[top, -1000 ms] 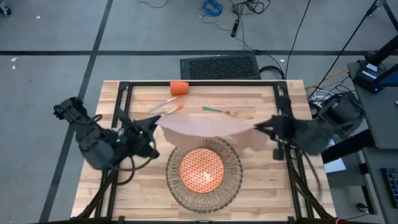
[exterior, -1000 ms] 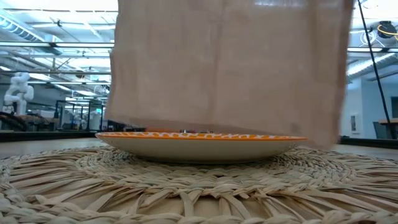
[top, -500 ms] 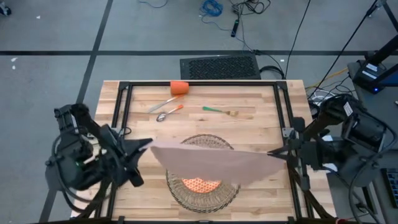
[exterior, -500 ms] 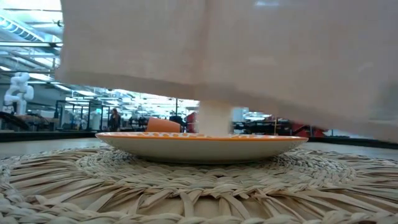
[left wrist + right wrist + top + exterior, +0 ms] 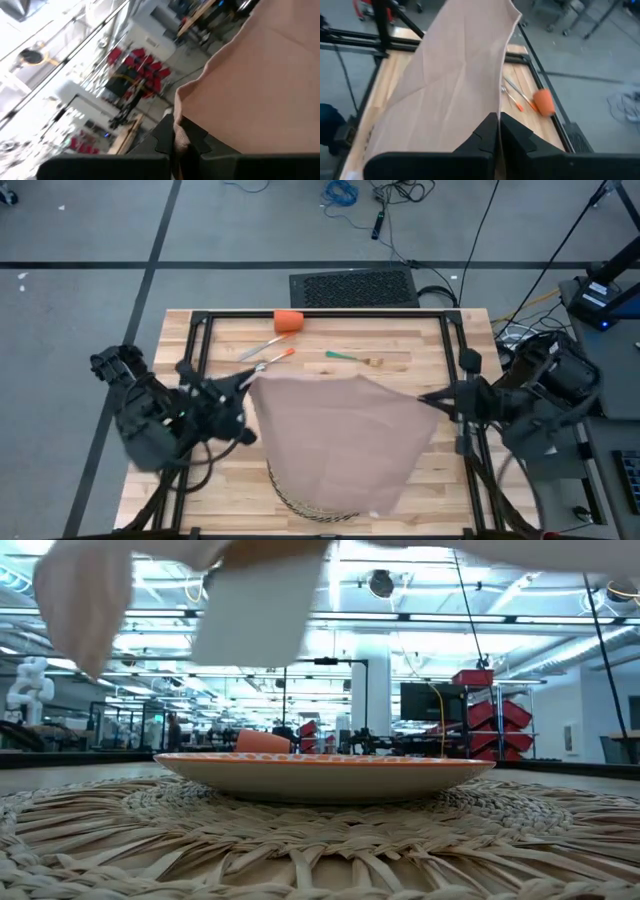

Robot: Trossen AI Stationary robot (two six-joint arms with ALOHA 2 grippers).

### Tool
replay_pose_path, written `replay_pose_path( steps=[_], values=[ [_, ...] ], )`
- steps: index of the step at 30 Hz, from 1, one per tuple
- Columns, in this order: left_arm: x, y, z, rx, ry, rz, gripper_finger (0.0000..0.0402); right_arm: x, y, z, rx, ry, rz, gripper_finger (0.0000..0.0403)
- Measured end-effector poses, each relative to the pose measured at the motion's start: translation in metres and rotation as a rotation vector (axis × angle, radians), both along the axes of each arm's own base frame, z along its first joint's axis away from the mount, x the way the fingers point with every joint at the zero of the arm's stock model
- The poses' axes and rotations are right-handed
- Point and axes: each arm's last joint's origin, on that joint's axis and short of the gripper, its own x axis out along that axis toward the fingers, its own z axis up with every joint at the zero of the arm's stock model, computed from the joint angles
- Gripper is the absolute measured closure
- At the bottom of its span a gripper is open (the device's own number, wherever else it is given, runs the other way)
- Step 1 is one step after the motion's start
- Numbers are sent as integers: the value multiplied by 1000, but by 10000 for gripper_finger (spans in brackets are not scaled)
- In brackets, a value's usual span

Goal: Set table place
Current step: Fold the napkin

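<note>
The left tool point(image 5: 243, 377) and the right tool point(image 5: 428, 397) are each clamped tight on a corner of the beige cloth napkin point(image 5: 335, 435), which hangs spread between them above the round woven wicker placemat point(image 5: 320, 840) on the light wooden bench point(image 5: 400, 345). The cloth appears light and limp (it sags and drapes freely), so corner grips suit it best. It covers the orange-patterned round plate point(image 5: 325, 772) from above.

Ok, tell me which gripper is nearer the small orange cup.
Left. The left gripper holds the beige cloth napkin just below the small orange cup; the right gripper holds its opposite corner, farther away.
</note>
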Motion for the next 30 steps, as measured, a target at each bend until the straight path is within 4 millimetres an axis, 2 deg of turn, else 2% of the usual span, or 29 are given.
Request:
replay_pose_path(
  steps=[3, 6, 13, 19, 25, 30],
  values=[
    [9, 13, -1, 18, 20, 59, 402, 7, -5, -1, 10, 12, -30, 403],
    [16, 28, -1, 52, 62, 119, 402, 17, -1, -1, 29, 18, 7, 403],
    [4, 67, 11, 52, 69, 220, 402, 48, 20, -5, 31, 30, 151, 403],
    [-3, 91, 17, 64, 100, 260, 402, 75, 27, -13, 37, 32, 179, 403],
    [5, 111, 17, 111, 196, 261, 402, 107, 36, -15, 48, -25, 282, 403],
    [8, 135, 20, 118, 226, 287, 402, 132, 35, -18, 44, -73, 331, 403]
  ],
)
